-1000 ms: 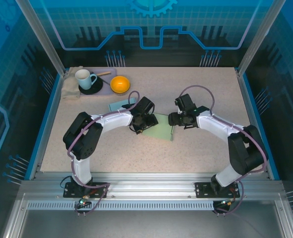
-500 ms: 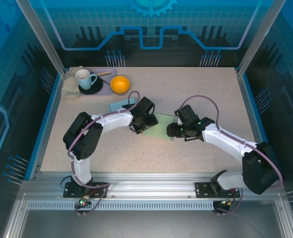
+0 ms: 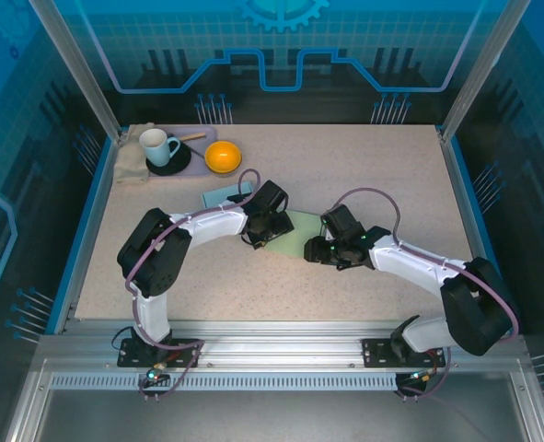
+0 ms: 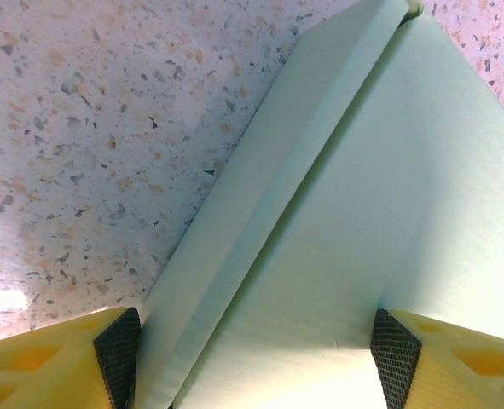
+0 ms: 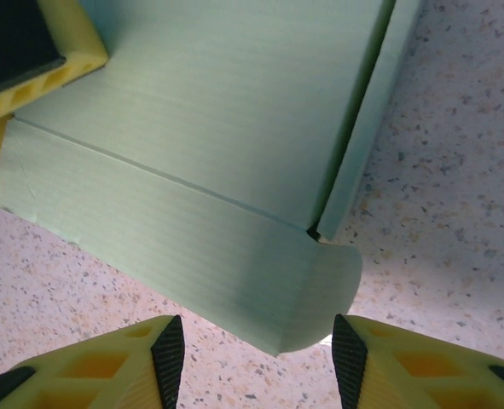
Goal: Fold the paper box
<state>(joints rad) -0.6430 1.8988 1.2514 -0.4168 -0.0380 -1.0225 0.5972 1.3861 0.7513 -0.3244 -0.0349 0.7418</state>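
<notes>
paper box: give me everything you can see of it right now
The paper box is pale green, faintly ribbed card, lying mostly flat on the speckled table between the two arms. A narrow side flap is creased along one long edge, and a front panel ends in a rounded tab. The open left gripper straddles it, and the open right gripper hovers at the tab corner.
</notes>
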